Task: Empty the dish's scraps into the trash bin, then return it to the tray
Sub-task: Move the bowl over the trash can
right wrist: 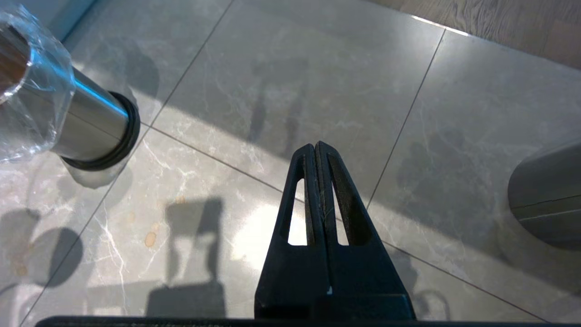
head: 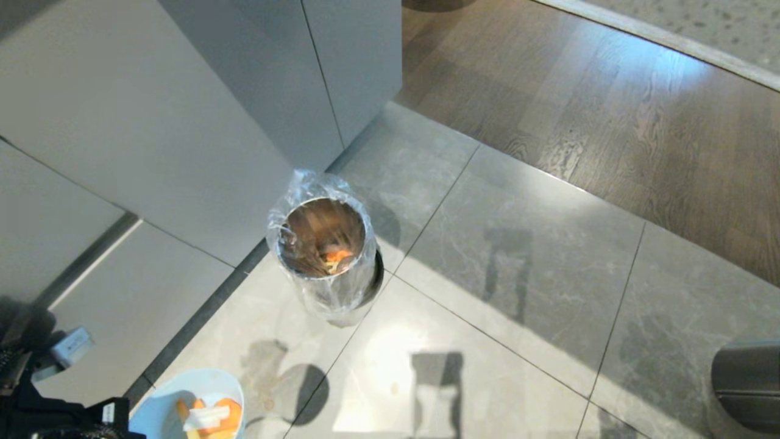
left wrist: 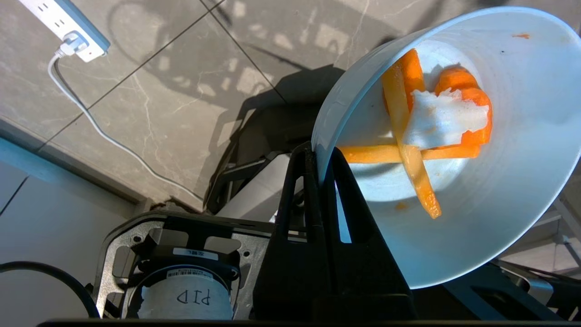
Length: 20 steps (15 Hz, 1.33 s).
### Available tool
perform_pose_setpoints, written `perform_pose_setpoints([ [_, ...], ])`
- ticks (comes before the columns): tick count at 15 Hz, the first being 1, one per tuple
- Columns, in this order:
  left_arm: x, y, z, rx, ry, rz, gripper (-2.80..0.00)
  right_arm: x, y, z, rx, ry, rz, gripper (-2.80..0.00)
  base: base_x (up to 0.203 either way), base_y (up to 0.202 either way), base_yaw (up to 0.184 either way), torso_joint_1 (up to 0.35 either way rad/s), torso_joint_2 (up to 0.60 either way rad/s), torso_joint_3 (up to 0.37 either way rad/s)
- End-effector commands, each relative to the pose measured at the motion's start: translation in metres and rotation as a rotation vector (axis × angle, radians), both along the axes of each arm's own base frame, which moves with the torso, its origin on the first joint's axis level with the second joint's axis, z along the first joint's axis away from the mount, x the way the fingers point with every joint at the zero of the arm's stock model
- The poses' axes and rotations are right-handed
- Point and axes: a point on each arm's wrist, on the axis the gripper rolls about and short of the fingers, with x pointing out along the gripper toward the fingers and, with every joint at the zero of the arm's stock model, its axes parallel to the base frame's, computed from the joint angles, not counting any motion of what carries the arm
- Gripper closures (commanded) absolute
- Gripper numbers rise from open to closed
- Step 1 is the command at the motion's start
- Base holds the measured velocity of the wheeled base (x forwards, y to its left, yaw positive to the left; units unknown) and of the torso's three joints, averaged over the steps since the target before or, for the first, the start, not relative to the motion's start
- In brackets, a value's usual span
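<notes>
Nearby, power strip (left wrist: pixel 68 29), larger steel cylinder (head: pixel 746 384)

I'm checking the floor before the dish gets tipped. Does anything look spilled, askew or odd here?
A few small brownish spots mark the floor tile near the trash bin; whether they are spills is unclear. The bin stands upright and already holds orange bits. The scraps sit inside the dish, clamped at its rim by the left gripper.
</notes>
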Motion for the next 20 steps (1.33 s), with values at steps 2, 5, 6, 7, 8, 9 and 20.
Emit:
perform_pose_setpoints([
  [2,0.000,0.000,0.000,-0.002,0.002,0.002,0.00,0.000,0.000,0.000,0.001,-0.001,0.000,0.00,0.000,0.000,0.000,-0.001,0.00,-0.194],
  [5,0.000,0.000,0.000,-0.002,0.001,0.002,0.00,0.000,0.000,0.000,0.001,-0.001,0.000,0.00,0.000,0.000,0.000,0.002,0.00,-0.200],
  [6,0.000,0.000,0.000,-0.001,-0.001,0.001,0.00,0.000,0.000,0.000,0.001,0.000,0.000,0.00,0.000,0.000,0.000,0.005,0.00,-0.193],
  [7,0.000,0.000,0.000,0.000,0.001,-0.001,0.00,0.000,0.000,0.000,0.001,-0.001,0.000,0.00,0.000,0.000,0.000,0.002,0.00,-0.191],
  [8,0.000,0.000,0.001,0.000,-0.002,-0.002,0.00,0.000,0.000,0.000,0.001,0.001,0.000,0.00,0.000,0.000,0.000,0.002,0.01,-0.164],
  [9,0.000,0.000,0.001,0.000,-0.007,-0.002,0.00,0.000,0.000,0.000,0.001,-0.001,0.000,0.00,0.000,0.000,0.000,-0.001,0.01,-0.091],
  [20,0.012,0.002,0.009,0.112,-0.163,-0.020,0.00,0.000,0.000,0.000,0.001,-0.001,0.000,0.00,0.000,0.000,0.000,0.000,0.00,-0.008],
])
